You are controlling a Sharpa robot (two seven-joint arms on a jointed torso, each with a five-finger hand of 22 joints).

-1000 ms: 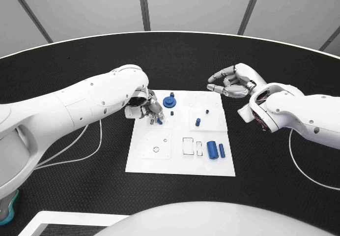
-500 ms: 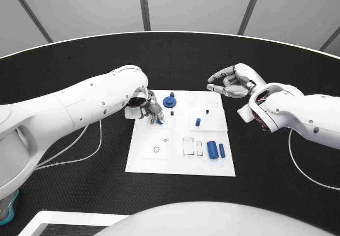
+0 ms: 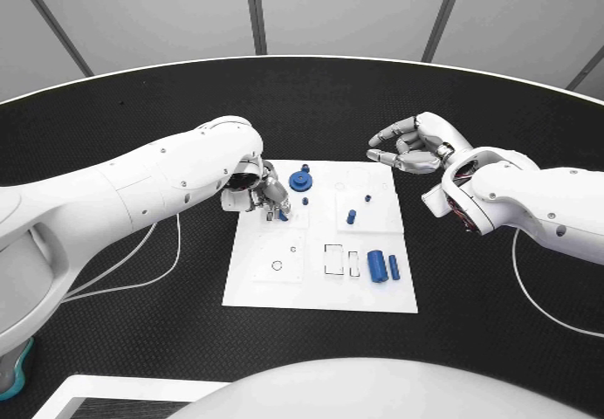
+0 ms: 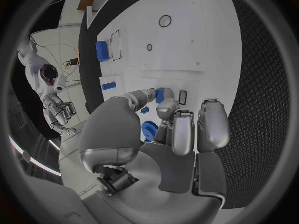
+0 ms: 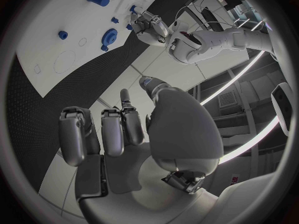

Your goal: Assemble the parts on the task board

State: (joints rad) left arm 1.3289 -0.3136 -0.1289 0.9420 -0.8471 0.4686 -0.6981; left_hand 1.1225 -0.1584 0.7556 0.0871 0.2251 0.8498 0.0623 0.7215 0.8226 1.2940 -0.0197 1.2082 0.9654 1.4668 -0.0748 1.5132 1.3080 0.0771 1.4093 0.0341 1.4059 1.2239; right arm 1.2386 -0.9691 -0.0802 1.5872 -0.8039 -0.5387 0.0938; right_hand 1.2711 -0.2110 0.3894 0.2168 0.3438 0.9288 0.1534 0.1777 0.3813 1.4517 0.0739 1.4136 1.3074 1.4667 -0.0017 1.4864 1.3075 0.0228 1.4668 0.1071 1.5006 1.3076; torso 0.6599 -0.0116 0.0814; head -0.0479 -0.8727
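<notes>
Pinching a small blue part (image 3: 284,215) against the task board (image 3: 315,292), the left hand (image 3: 258,194) is risking a tilted, jammed peg (its hole is hidden). The right hand (image 3: 410,148) is hanging beside the board's far corner, fingers (image 3: 381,156) curled on nothing.

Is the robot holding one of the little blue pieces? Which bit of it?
The left hand pinches a small blue part at the task board, fingertips on its top end. The right hand holds nothing, fingers curled.
</notes>
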